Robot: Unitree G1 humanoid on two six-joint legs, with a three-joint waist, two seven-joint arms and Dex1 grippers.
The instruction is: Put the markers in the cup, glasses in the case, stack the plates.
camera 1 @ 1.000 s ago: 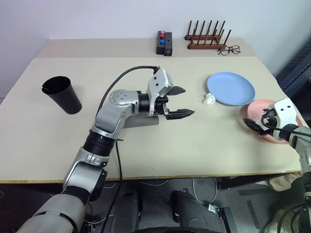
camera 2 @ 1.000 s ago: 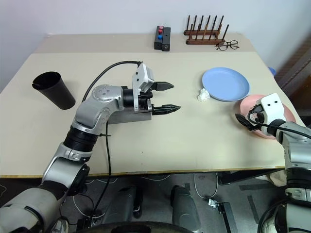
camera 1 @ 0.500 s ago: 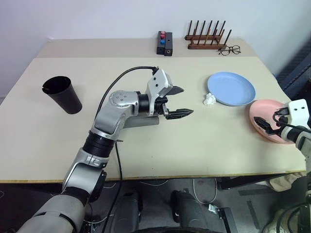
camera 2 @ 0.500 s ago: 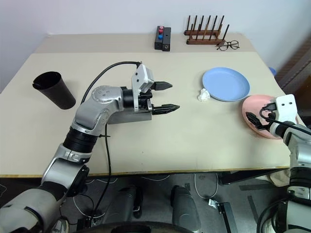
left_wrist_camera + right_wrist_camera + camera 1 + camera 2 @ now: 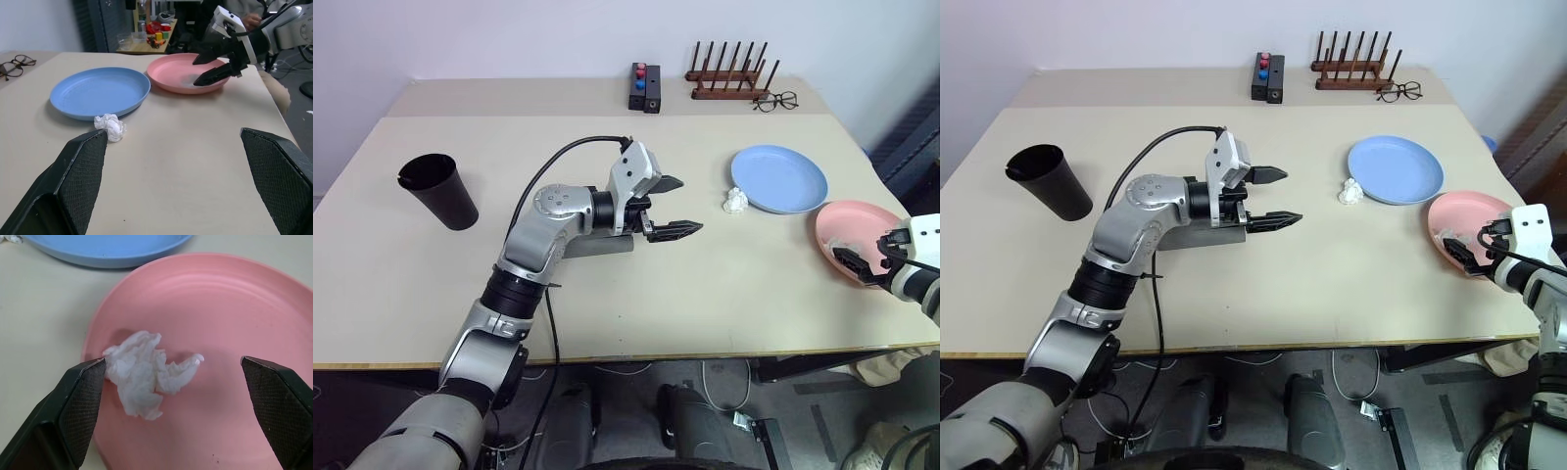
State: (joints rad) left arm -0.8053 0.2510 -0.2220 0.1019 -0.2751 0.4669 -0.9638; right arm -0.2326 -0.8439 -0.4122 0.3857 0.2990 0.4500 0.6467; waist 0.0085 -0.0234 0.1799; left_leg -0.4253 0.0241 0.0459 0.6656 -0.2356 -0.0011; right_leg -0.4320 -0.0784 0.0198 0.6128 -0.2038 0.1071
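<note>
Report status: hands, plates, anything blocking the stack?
Left hand open, mid-table. Right hand open over pink plate. Crumpled tissue lying in pink plate; blue plate apart, unstacked, second tissue wad beside it.

blue plate (image 5: 779, 178) flat, right | pink plate (image 5: 855, 242) beside | black cup (image 5: 439, 191) upright, left

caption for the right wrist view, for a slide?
Open right gripper poised over crumpled tissue lying in the pink plate, blue plate beyond.
</note>
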